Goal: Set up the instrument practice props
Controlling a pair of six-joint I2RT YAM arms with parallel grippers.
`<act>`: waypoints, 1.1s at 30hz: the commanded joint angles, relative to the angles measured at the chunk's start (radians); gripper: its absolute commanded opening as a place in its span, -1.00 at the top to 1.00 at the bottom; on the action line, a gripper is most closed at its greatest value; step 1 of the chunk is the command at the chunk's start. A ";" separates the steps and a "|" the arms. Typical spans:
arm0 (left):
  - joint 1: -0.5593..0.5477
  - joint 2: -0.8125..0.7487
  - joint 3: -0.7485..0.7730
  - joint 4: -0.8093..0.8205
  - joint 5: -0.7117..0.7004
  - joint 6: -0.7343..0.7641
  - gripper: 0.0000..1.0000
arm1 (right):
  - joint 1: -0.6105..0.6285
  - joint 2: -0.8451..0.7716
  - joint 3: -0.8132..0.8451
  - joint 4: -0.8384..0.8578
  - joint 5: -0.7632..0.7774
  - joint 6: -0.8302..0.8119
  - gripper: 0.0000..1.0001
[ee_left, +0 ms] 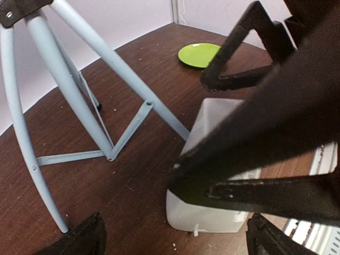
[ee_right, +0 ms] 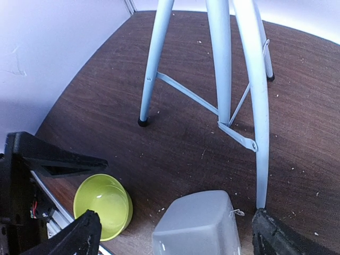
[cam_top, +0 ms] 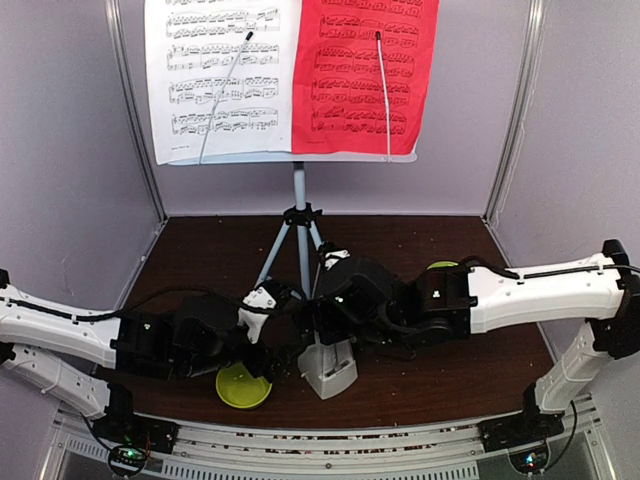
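**A:** How is the left end effector [ee_left: 174, 234] found?

**B:** Its fingers are spread wide and nothing is grasped. The cream metronome [ee_left: 204, 215] is seen just ahead of it, a little to its right, stood on the worktop [ee_left: 133, 175] and partly masked by the other arm's black fingers.

**A:** And the right end effector [ee_right: 172, 234]?

**B:** It is likewise held open and empty. The metronome is found directly beneath it, between the fingers, though no contact can be made out. Its long axis is upright. The right arm is judged the nearer, so a straight lift is called for if the metronome is not to be tipped.

**A:** What is given by one view only?

**B:** The white page [cam_top: 190, 60] and red page [cam_top: 350, 90] on the music stand [cam_top: 298, 185] are shown only from above. Beyond the end effectors, the tripod legs [ee_right: 220, 64] are caught by the wrists. Of the wrist views, the green bowl [ee_right: 103, 204], left of the right end effector, is shown by the right alone, and the green plate [ee_left: 199, 54], far ahead, by the left.
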 commanded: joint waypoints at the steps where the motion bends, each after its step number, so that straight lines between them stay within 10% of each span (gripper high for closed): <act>1: 0.004 0.011 0.079 0.030 0.155 0.040 -0.89 | -0.003 -0.133 -0.027 0.047 0.032 -0.021 -1.00; 23: 0.071 0.362 0.242 0.099 0.260 -0.081 -0.78 | -0.342 -0.759 -0.584 0.280 -0.331 0.017 -1.00; 33: 0.078 0.352 0.222 0.122 0.299 -0.034 -0.09 | -0.386 -0.811 -0.656 0.310 -0.528 -0.031 -1.00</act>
